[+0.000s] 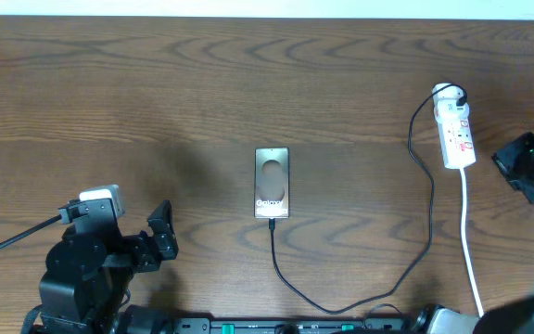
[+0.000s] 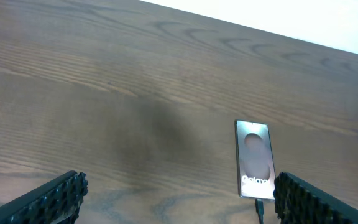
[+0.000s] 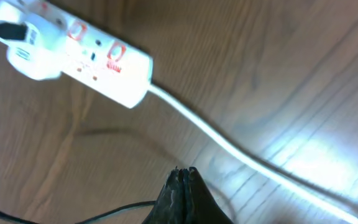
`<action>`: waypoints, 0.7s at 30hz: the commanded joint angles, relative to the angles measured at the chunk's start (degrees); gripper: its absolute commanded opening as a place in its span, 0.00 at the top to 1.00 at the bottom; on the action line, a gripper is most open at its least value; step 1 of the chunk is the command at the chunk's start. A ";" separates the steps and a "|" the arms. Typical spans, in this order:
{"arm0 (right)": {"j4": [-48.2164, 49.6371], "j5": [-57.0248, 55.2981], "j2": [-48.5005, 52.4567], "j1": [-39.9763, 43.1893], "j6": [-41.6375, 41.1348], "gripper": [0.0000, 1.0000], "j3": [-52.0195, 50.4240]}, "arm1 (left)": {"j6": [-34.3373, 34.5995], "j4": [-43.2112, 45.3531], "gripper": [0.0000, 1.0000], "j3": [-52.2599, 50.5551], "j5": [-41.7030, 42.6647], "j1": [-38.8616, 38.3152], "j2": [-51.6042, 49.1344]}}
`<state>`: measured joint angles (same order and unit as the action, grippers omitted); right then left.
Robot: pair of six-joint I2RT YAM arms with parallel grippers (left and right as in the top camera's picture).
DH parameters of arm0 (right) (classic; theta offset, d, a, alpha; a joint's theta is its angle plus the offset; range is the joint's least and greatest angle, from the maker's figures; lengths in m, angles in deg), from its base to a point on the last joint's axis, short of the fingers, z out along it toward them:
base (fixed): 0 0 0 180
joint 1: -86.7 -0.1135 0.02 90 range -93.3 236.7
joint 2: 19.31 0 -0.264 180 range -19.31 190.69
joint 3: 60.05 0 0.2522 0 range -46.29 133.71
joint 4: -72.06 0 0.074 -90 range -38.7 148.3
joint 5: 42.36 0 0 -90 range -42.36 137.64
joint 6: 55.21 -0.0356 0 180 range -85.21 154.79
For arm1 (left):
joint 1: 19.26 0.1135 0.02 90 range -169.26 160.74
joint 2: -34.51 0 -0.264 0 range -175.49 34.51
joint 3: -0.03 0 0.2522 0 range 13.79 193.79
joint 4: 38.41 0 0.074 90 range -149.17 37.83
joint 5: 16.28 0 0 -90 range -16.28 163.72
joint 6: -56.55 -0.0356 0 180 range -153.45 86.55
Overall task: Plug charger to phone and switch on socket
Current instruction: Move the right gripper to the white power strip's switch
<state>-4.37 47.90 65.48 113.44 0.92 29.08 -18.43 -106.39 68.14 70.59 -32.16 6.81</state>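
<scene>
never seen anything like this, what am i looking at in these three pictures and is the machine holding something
This is a robot with two arms at a wooden table, each arm ending in a two-finger gripper. One picture looks down from above; the other two come from cameras on the wrists. On the table lie a phone showing "Galaxy", a thin black charger cable running from its lower edge to a white power strip, and the strip's white lead. The left gripper is open, the right gripper is shut, and neither holds anything.

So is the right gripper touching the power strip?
Apart. The right wrist view shows the right gripper shut at the bottom of the frame, with bare table between it and the power strip.
</scene>
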 commanded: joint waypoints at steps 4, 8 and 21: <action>-0.76 14.73 4.17 2.21 0.72 0.99 1.01 | 0.31 -0.20 0.02 0.26 -0.11 -0.02 0.09; -0.94 14.64 4.15 2.10 0.68 0.99 1.01 | 0.31 -0.20 0.02 0.26 -0.11 -0.02 0.09; 4.24 13.62 5.07 2.14 -9.01 0.99 1.01 | 0.31 -0.20 0.02 0.26 -0.11 -0.02 0.09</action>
<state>-0.99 61.60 70.09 115.34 -2.62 29.08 -18.43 -106.39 68.14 70.59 -32.16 6.81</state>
